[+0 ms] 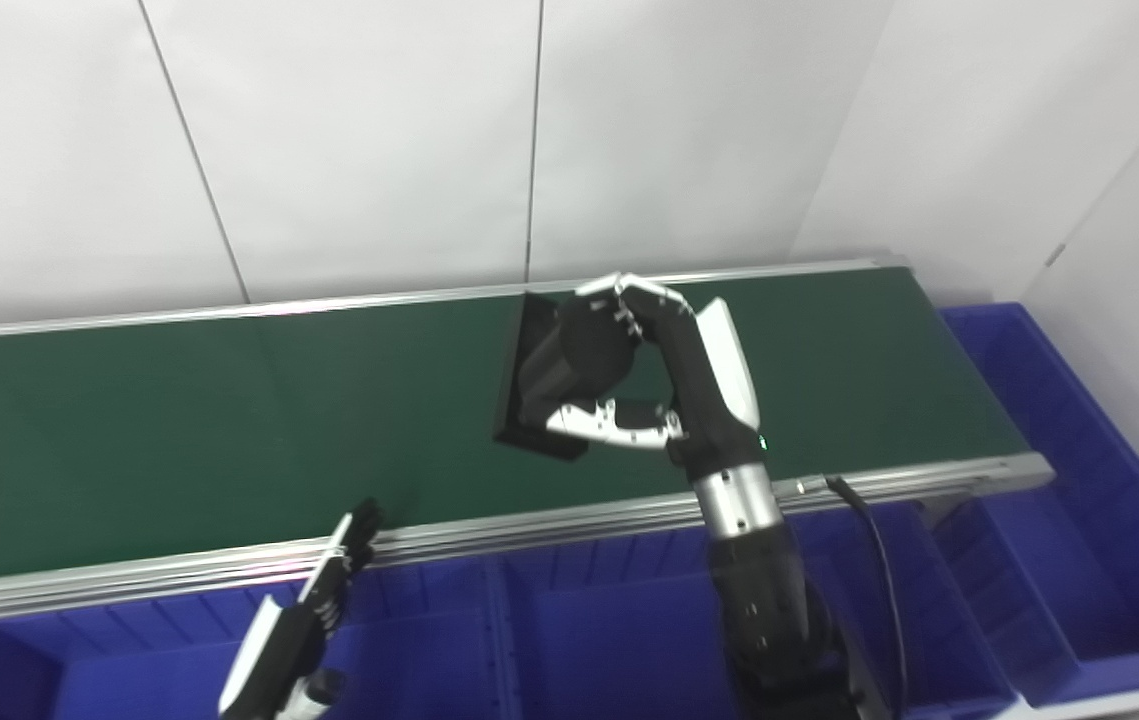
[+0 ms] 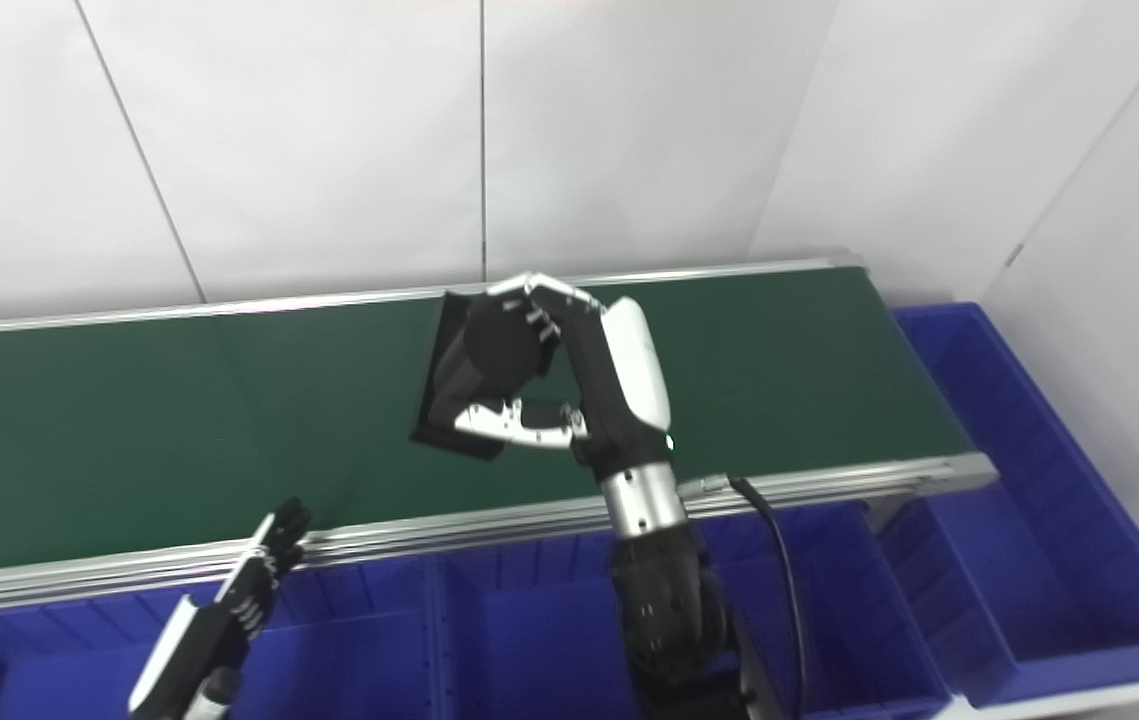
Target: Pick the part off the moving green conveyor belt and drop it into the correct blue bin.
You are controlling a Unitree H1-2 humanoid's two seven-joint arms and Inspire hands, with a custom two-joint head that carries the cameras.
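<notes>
- My right hand [image 1: 629, 370] is at the centre of the frame, over the belt [image 1: 179, 430], its arm rising from the bottom edge.
- It is closed on the part [image 1: 534, 375], a black plate with a thick round cylinder standing out from it: fingers [image 1: 629, 295] and thumb close round the cylinder.
- The part lies to the left of my palm, partly covered by the fingers; its left edge, lower left corner and the cylinder's round end show clearly.
- Its long axis runs roughly top to bottom in the frame, across the belt, leaning slightly left toward the bottom.
- The part is lifted clear of the belt.
- My left hand [image 1: 324, 590] is at the lower left, fingers straight and close together, holding nothing, over the belt's near rail [image 1: 529, 530].
- Blue bins [image 1: 579, 620] line the bottom edge and the right side.
</notes>
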